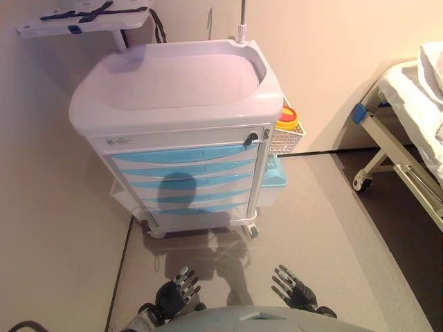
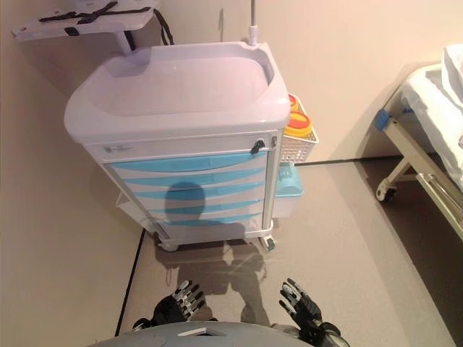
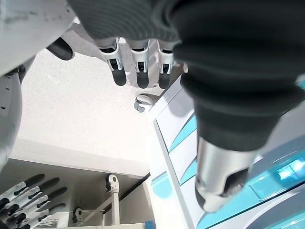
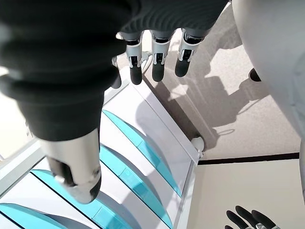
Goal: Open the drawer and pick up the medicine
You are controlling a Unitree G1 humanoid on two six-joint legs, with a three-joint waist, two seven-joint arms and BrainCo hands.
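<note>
A white medical cart (image 1: 176, 90) with several light-blue drawers (image 1: 183, 153) stands on the floor ahead of me; all drawers are closed. No medicine shows in any view. My left hand (image 1: 173, 294) hangs low in front of me, well short of the cart, fingers straight and empty; its fingers (image 3: 138, 67) show in the left wrist view. My right hand (image 1: 294, 289) hangs at the same height, open and empty; its fingers (image 4: 157, 59) show in the right wrist view.
A wire basket (image 1: 284, 138) with a yellow and red container (image 1: 288, 119) hangs on the cart's right side above a teal bin (image 1: 273, 176). A bed (image 1: 408, 117) on castors stands at the right. A wall runs along the left, with a tray (image 1: 83, 19) behind the cart.
</note>
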